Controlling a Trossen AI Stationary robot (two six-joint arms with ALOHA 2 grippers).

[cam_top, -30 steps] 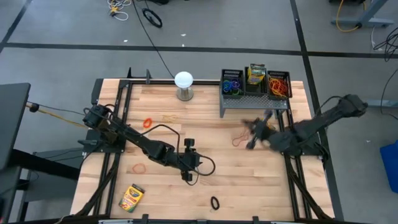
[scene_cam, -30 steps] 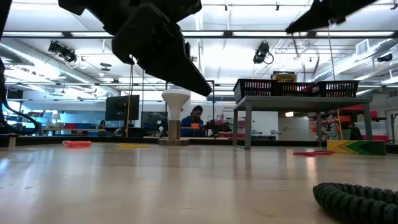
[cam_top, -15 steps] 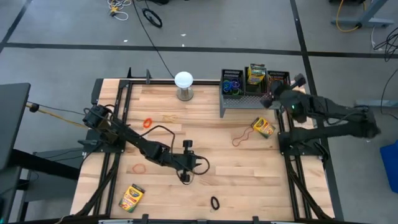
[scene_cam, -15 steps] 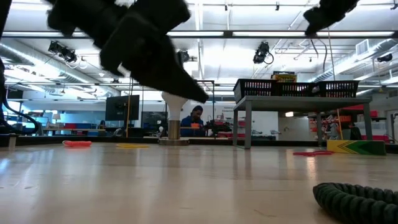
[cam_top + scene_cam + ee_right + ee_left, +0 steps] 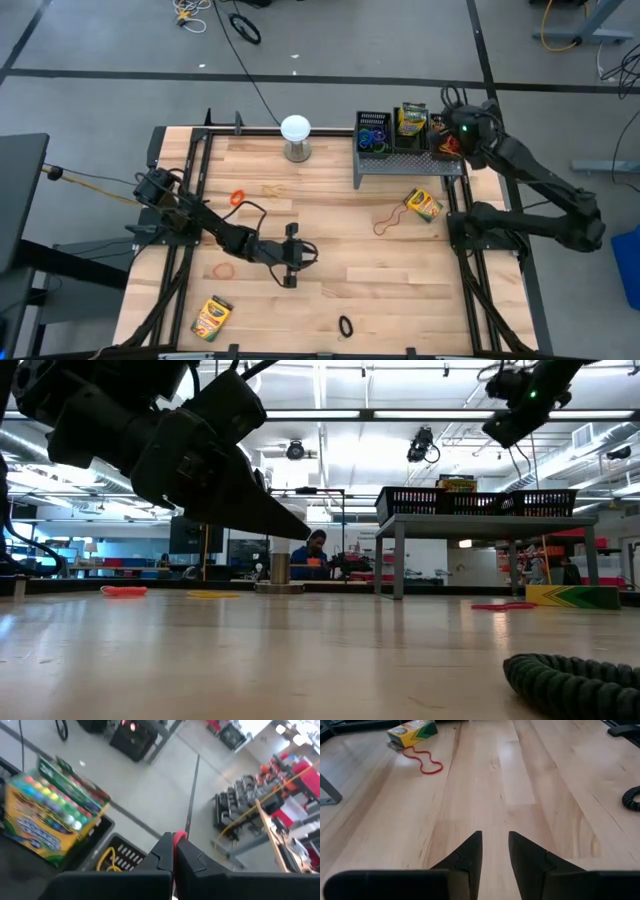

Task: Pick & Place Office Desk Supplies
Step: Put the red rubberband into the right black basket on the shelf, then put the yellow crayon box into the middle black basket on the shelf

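High view: the three mesh bins (image 5: 411, 134) at upper right already hold bands and a crayon box. The right gripper (image 5: 447, 140), above them, pinches a red rubber band (image 5: 179, 836). Two crayon boxes (image 5: 423, 204) and loose bands (image 5: 224, 268) wait on the table; the left gripper (image 5: 292, 262), middle, is half open and empty.

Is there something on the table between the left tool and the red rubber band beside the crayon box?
Nothing visible. Only bare wooden table lies between the left tool and the red rubber band; the black band lies off to one side.
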